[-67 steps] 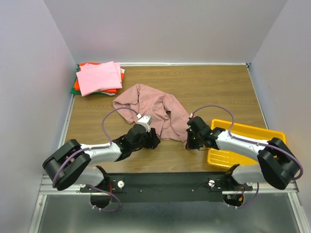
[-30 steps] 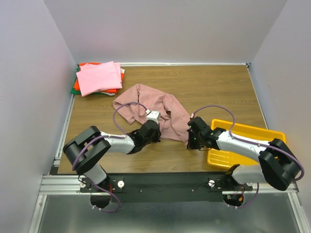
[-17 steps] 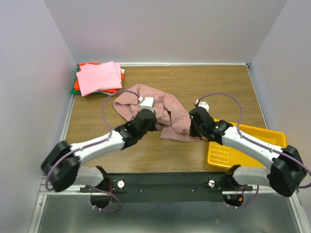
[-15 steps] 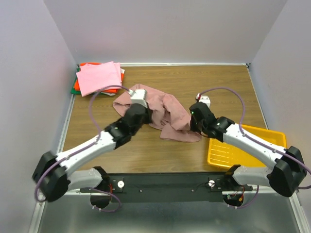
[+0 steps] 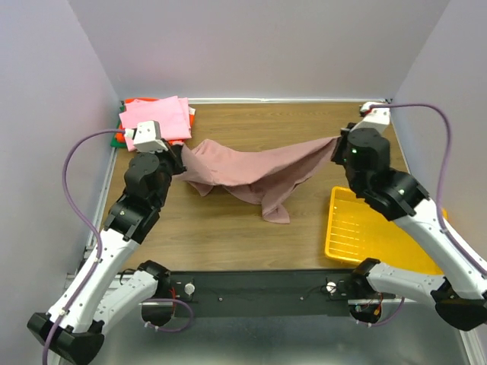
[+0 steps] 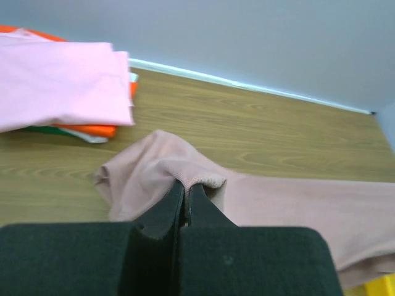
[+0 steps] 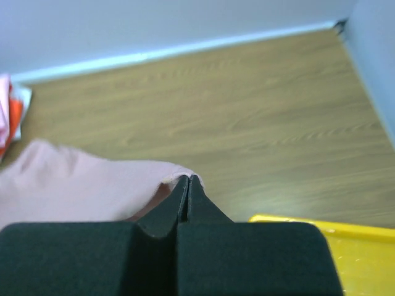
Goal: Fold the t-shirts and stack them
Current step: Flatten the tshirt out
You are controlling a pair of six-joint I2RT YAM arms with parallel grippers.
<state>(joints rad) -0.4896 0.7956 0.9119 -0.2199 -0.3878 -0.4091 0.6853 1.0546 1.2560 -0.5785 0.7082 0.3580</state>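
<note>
A dusty mauve-pink t-shirt [image 5: 255, 173] hangs stretched between my two arms above the wooden table, its lower part drooping to a point near the table's middle. My left gripper [image 5: 181, 157] is shut on the shirt's left end [image 6: 185, 179]. At the far right, my right gripper [image 5: 337, 141] is shut on the other end [image 7: 179, 177]. A folded stack with a bright pink t-shirt [image 5: 156, 122] on top, over orange-red and green ones [image 6: 92, 131], lies in the back left corner.
A yellow plastic tray [image 5: 373, 232] sits at the front right, partly under the right arm. Grey walls close in the table on the left, back and right [image 5: 266, 46].
Both arms have risen and swung apart, left to the left and right to the back right. The crumpled mauve shirt has been lifted and pulled out long between them.
</note>
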